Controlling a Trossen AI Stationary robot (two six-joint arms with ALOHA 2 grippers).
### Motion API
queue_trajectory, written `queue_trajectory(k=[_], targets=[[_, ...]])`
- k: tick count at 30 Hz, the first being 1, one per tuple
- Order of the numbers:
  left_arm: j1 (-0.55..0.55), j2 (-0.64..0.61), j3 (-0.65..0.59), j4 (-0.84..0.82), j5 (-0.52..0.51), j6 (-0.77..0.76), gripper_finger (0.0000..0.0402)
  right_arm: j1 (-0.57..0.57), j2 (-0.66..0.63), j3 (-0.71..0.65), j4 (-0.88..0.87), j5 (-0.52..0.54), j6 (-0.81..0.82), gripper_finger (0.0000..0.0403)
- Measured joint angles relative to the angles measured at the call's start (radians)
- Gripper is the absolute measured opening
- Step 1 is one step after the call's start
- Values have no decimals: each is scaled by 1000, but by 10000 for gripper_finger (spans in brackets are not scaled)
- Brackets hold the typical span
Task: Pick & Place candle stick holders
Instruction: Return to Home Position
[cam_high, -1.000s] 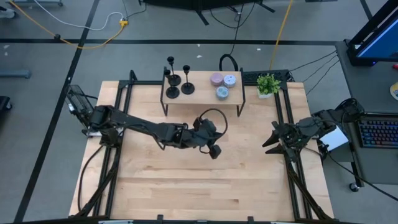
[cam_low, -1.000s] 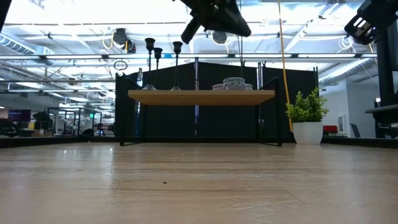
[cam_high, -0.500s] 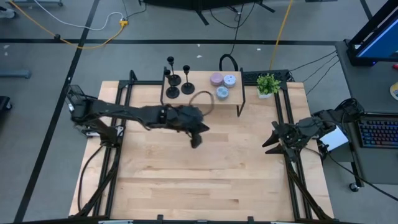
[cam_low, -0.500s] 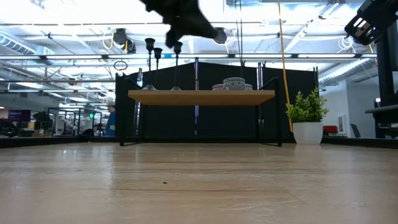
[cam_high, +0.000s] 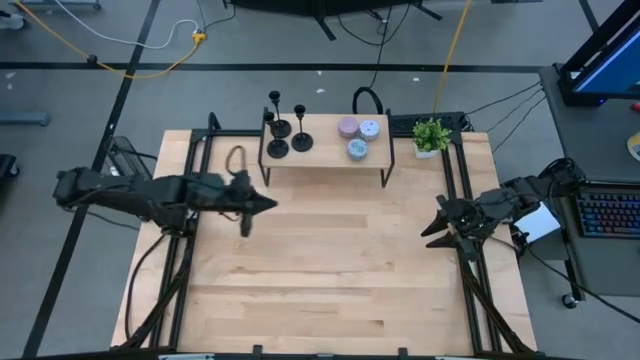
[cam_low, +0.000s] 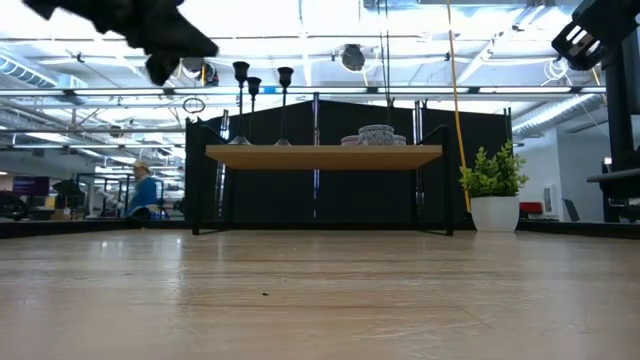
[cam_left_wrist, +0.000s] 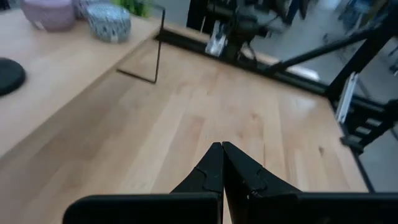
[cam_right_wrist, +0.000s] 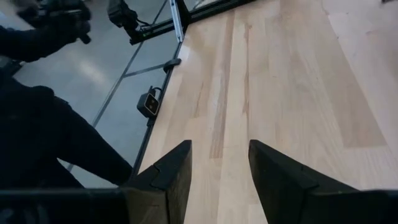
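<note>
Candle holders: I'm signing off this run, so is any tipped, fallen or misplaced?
Nothing stands out. All three candle holders stand upright on the shelf, at its left end, apart from the tins; the left gripper is clear of them.

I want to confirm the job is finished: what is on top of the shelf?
Three black candle stick holders stand at the left end of the shelf, and three small round containers sit toward its right end. From above, the shelf covers the table beneath it.

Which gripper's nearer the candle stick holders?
Left. The left gripper is by the shelf's left end, near the candle stick holders; right gripper sits at the table's right edge.
</note>
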Motion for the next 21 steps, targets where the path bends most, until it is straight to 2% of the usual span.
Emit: queue_trajectory(k=[9, 15, 21], targets=[[-5, -336, -200, 2, -2, 3, 0, 0, -1, 0, 115, -3, -168, 150], [-5, -508, -298, -33, -1, 3, 1, 0, -1, -2, 129, 2, -193, 150], [-5, -640, -382, -38, -1, 1, 1, 0, -34, -131, 298, 0, -242, 150]])
